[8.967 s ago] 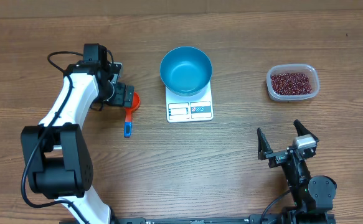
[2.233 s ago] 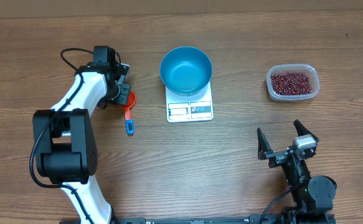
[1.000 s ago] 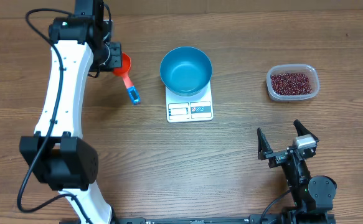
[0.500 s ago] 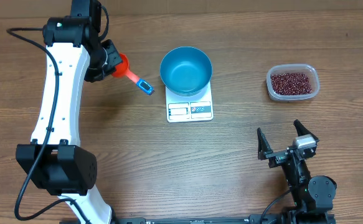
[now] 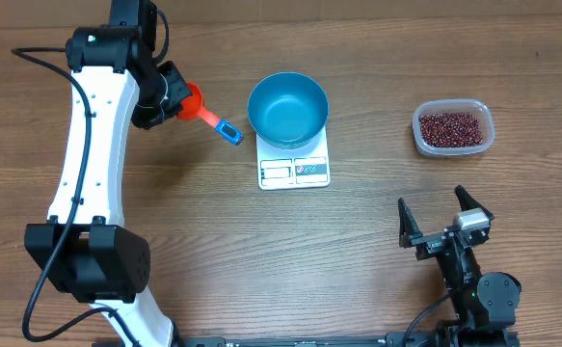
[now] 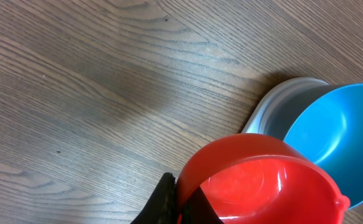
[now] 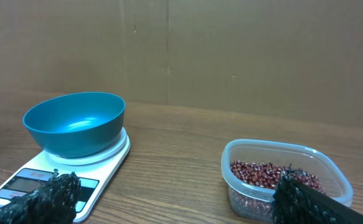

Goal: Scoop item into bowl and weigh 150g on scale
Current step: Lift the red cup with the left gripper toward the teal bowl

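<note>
The blue bowl (image 5: 287,108) stands empty on the white scale (image 5: 294,170). The item, a heap of dark red beans (image 5: 451,127), lies in a clear container (image 5: 475,145) at the right. Left of the bowl, my left gripper (image 5: 172,93) is shut on the rim of the orange-red scoop (image 5: 196,104), held above the table, and its blue-tipped handle (image 5: 228,132) points at the bowl. In the left wrist view the gripper (image 6: 184,202) pinches the scoop's empty cup (image 6: 262,180) beside the bowl (image 6: 337,130). My right gripper (image 5: 444,220) rests open near the front right, holding nothing.
The right wrist view looks past the open right gripper (image 7: 172,199) at the bowl (image 7: 74,123) on the scale (image 7: 44,177) to the left and the container (image 7: 287,155) of beans (image 7: 265,175) to the right. A cardboard wall (image 7: 231,50) rises behind the table.
The left arm has swung the lifted scoop so that its handle points toward the bowl, edging it slightly right in the last half second. The right arm has not moved.
</note>
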